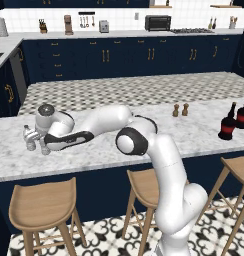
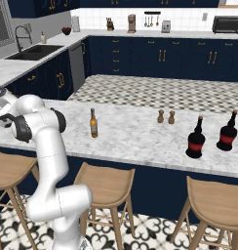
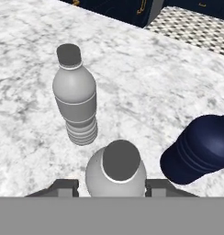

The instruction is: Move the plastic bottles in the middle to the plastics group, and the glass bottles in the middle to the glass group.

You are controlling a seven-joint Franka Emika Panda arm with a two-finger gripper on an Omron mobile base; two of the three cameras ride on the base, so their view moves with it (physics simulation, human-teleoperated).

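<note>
1. In the hand view we see a clear water bottle [image 3: 116,172] upright between the two fingertips [image 3: 63,187], its dark grey cap facing the camera.
2. The fingertips flank the bottle closely, but we cannot tell whether they press it or stand just apart.
3. Near it on the marble counter [image 3: 146,87] stand a second clear bottle [image 3: 76,103] and a dark blue bottle [image 3: 198,149].
4. The right base view shows what the hand view lacks: an amber bottle [image 2: 93,123] at mid-counter, two small brown shakers [image 2: 166,116] and two black red-banded bottles [image 2: 196,138] [image 2: 228,132] well apart to the right.
5. In the left base view the arm [image 1: 101,125] stretches low and far left over the counter, with the gripper [image 1: 33,141] pointing down beside the counter's left end.
</note>
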